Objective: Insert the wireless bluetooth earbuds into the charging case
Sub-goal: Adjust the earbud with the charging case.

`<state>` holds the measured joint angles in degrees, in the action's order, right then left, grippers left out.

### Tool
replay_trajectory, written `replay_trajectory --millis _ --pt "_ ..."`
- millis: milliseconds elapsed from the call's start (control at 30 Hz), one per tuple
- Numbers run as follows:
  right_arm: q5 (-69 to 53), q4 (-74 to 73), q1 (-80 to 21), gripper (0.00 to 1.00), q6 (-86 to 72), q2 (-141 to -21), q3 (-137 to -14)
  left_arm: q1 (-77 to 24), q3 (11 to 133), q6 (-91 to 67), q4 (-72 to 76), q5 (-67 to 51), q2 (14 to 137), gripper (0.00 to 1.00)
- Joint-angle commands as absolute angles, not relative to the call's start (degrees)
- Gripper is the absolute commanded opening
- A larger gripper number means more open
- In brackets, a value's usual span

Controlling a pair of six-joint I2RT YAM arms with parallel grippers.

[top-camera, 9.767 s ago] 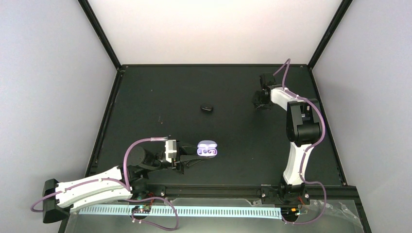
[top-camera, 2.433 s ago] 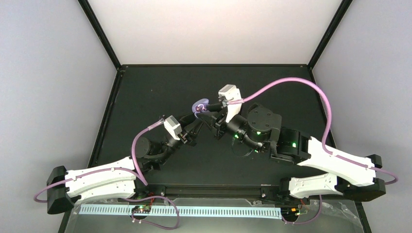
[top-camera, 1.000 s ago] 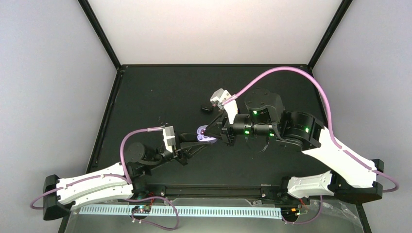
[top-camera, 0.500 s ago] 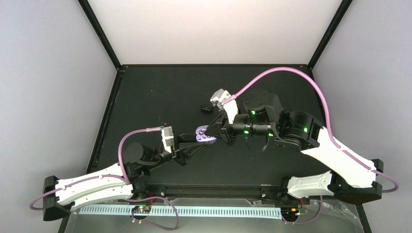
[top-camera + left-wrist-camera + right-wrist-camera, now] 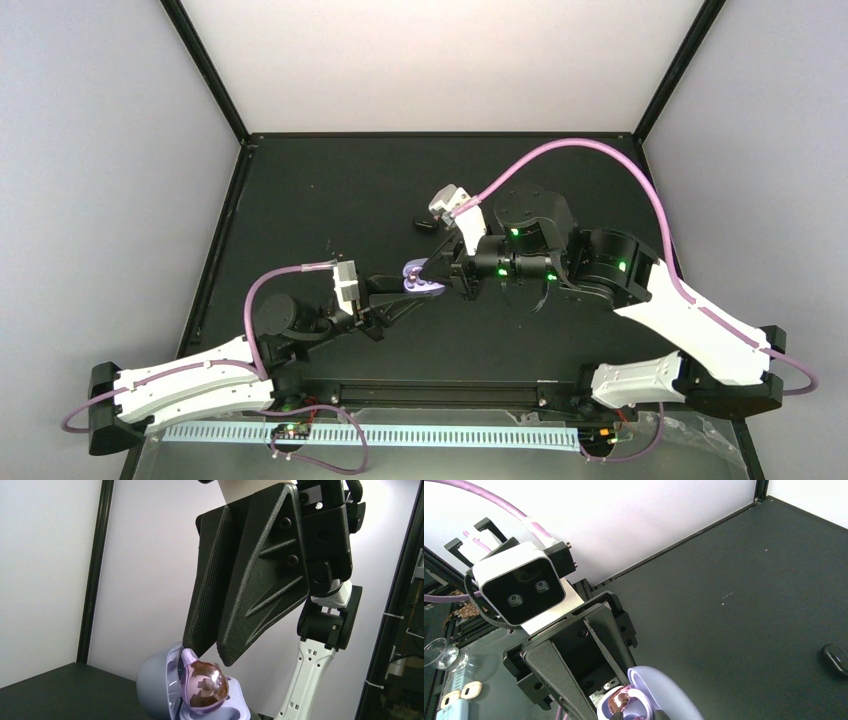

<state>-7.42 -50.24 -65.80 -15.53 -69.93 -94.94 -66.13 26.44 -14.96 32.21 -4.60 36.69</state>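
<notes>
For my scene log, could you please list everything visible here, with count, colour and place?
charging case: one, open, greyish shell with lavender inside, mid-scene in the left end effector.
earbud: one, glossy purple, at the case's socket, under the right end effector tips.
small dark object: one, black, on the table beyond the case; too small to identify.
table: one, black.
left end effector: one, black, shut on the case.
right end effector: one, black, open just above the earbud.

Bottom edge cuts off charging case (image 5: 152, 687), right claw (image 5: 205, 655) hides earbud (image 5: 204, 689) top, black object (image 5: 837, 658) cropped at right edge
</notes>
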Motion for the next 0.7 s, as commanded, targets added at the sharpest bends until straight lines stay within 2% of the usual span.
replay_trajectory --millis 0,667 --pt "-5.74 -50.75 -65.43 0.16 -15.92 -70.42 -94.53 -66.44 27.16 -14.24 32.44 -6.46 35.95 0.01" --pt "-9.85 -47.71 -65.48 0.17 -15.87 -67.98 -94.53 -66.45 26.89 -14.15 32.21 -6.99 37.03 0.01"
